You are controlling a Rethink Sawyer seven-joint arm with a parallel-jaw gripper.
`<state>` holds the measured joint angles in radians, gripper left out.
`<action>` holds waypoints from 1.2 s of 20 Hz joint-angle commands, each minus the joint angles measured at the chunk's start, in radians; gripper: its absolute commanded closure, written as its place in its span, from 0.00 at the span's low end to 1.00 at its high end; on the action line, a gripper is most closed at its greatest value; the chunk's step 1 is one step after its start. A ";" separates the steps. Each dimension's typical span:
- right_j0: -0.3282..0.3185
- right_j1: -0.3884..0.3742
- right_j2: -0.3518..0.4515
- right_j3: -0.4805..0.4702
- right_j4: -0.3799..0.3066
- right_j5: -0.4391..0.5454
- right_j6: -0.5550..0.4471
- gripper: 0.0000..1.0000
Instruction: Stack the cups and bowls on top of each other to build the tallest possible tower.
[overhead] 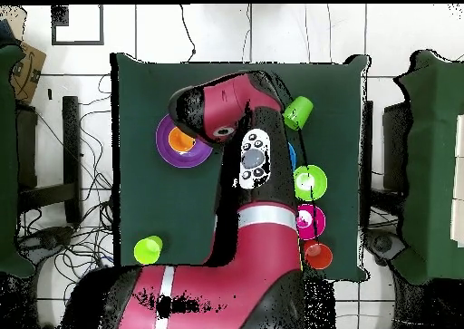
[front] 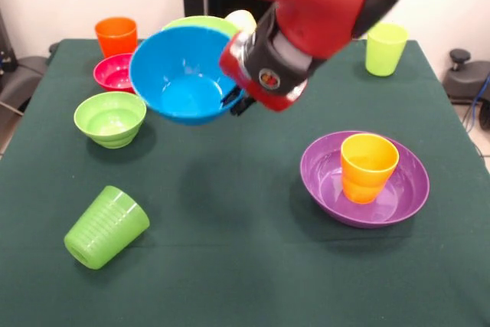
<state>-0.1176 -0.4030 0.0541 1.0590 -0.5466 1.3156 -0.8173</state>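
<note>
The gripper [front: 236, 99] has hold of the large blue bowl [front: 184, 74] by its rim, on the side nearest the red wrist. The dark fingers are mostly hidden behind the wrist housing and the bowl's edge, so I cannot say how wide they stand, only that they are pinched on that rim. The bowl hangs clear of the green table [front: 230, 266], tilted so its open mouth faces the front camera, with its shadow on the cloth below.

Just behind the held bowl, peeping over its rim, are the large lime green bowl [front: 200, 22] and a pale yellow cup [front: 243, 21]. Off to the bowl's side away from the wrist stand the small red bowl [front: 113, 73] and, behind it, the orange cup [front: 116, 35]. Below those, the small lime green bowl [front: 110, 118] sits upright on the cloth. Nearer the camera, the ribbed green cup [front: 106, 227] lies on its side.

On the wrist's other side and lower, well apart from the tool, the wide purple bowl [front: 364, 179] sits upright with the orange-yellow cup [front: 368, 167] standing in it, mouth up. The yellow-green cup [front: 385, 48] stands alone beyond the arm [overhead: 245, 208] at the far corner. From overhead the arm covers the held bowl almost wholly.
</note>
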 commanded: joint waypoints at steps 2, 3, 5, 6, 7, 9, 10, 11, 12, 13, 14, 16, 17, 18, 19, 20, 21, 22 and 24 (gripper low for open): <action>-0.025 -0.193 0.110 0.154 0.141 -0.152 0.254 1.00; -0.016 -0.201 0.102 0.153 0.147 -0.154 0.270 1.00; -0.001 -0.227 0.095 0.173 0.172 -0.167 0.299 1.00; 0.005 -0.236 0.090 0.165 0.182 -0.164 0.306 1.00; 0.011 -0.243 0.086 0.154 0.193 -0.162 0.317 1.00; 0.028 -0.258 0.072 0.145 0.215 -0.182 0.371 1.00; 0.042 -0.265 0.061 0.139 0.219 -0.182 0.390 1.00; 0.055 -0.274 0.052 0.137 0.223 -0.171 0.402 1.00; 0.064 -0.276 0.044 0.129 0.228 -0.158 0.408 1.00; 0.077 -0.280 0.033 0.120 0.219 -0.145 0.407 1.00; 0.089 -0.284 0.021 0.111 0.211 -0.131 0.406 1.00; 0.106 -0.289 0.007 0.105 0.197 -0.115 0.400 1.00; 0.116 -0.292 0.001 0.105 0.188 -0.115 0.399 1.00; 0.123 -0.288 -0.005 0.104 0.170 -0.124 0.392 1.00; 0.130 -0.284 -0.011 0.103 0.153 -0.133 0.386 1.00; 0.142 -0.279 -0.018 0.101 0.134 -0.142 0.384 1.00; 0.149 -0.272 -0.024 0.097 0.126 -0.153 0.393 1.00; 0.159 -0.265 -0.032 0.091 0.116 -0.162 0.407 1.00; 0.177 -0.253 -0.055 0.078 0.083 -0.181 0.415 1.00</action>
<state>0.0151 -0.6926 0.0125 1.1238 -0.3512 1.1923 -0.7082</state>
